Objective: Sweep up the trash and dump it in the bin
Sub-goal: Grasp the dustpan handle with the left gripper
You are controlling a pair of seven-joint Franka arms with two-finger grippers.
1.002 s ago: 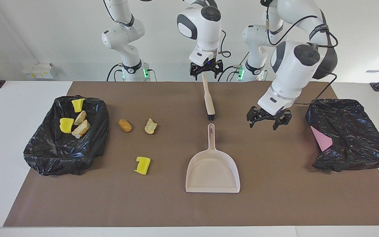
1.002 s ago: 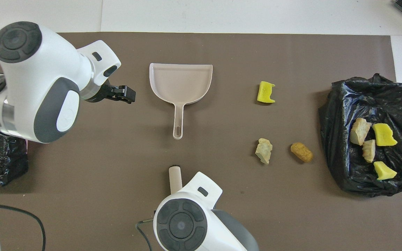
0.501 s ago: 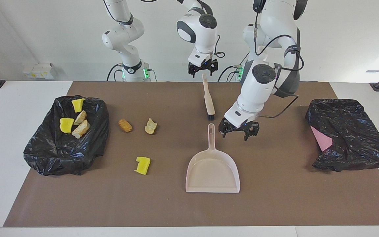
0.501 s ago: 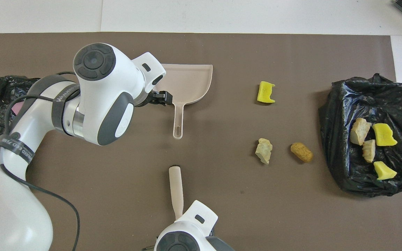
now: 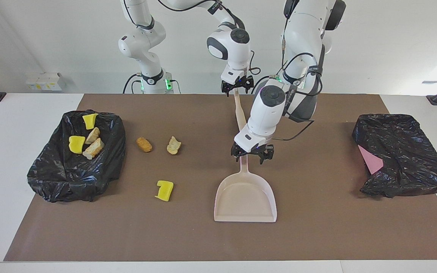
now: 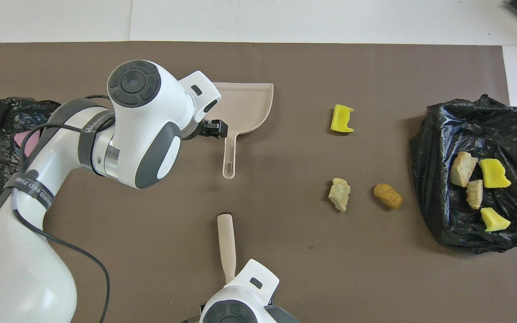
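Trash is lying at centre-left on the surface: three lumps loose, four in the bag. Left claw, spread, is hovering over the dustpan handle, gripping nothing. Right claw, spread, is hanging over the brush handle at top centre.

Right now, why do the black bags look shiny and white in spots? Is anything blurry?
In the facing view, room light glints off the crinkled plastic of the bin bag and the second black bag, making pale streaks. In the overhead view, the same bin bag shines less, and the dustpan throws only a soft shadow. Nothing looks blurred in either view.
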